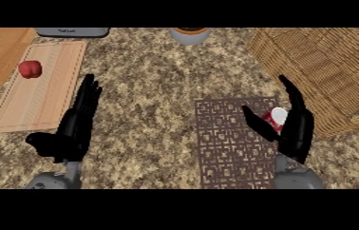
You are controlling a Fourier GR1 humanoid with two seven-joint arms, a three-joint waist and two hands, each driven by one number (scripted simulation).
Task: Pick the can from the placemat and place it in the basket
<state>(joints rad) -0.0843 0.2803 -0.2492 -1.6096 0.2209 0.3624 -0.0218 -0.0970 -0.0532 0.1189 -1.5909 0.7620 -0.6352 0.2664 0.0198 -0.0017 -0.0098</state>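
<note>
Grasp step: at lower right, the can (278,116) is flanked by the right robot hand (298,134), fingers apart; closure is needed next.

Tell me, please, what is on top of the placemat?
A red can sits near the right edge of the placemat, between the thumb and fingers of the right hand. The hand covers the can's right side and the mat beneath.

Light even and moderately bright over the whole worktop (154,77), source direction can't be told, board (42,96) and basket (316,62) lit the same out to the edges, mat (224,143) reads as a dark patch, left hand (70,136) and right hand (298,129) show as flat black shapes with little surface detail.
</note>
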